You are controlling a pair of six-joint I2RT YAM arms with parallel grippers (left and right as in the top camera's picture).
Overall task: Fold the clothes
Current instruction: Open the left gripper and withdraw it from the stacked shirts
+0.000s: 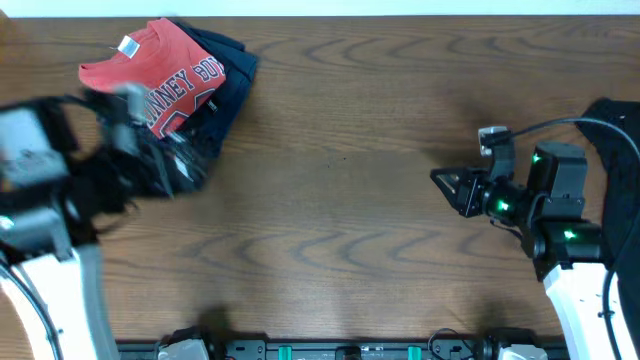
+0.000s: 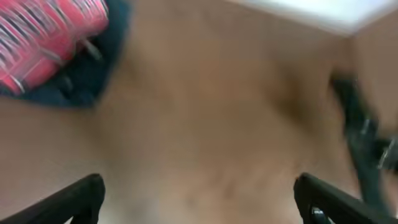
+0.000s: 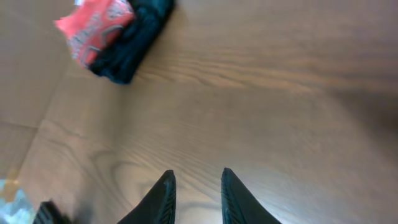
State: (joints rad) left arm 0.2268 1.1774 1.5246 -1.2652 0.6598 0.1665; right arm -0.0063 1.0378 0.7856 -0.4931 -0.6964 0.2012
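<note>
A folded red shirt (image 1: 160, 75) with white lettering lies on top of a folded dark navy garment (image 1: 222, 85) at the far left of the table. The stack also shows in the left wrist view (image 2: 53, 37) and the right wrist view (image 3: 99, 28). My left gripper (image 1: 165, 165) is blurred, just in front of the stack; in the left wrist view (image 2: 198, 194) its fingers are wide apart and empty. My right gripper (image 1: 450, 185) hovers over bare wood at the right, fingers (image 3: 196, 180) slightly apart and empty.
A dark cloth (image 1: 622, 170) lies at the table's right edge behind the right arm. The wooden table (image 1: 340, 200) spans the view. A black rail with fittings (image 1: 340, 350) runs along the front edge.
</note>
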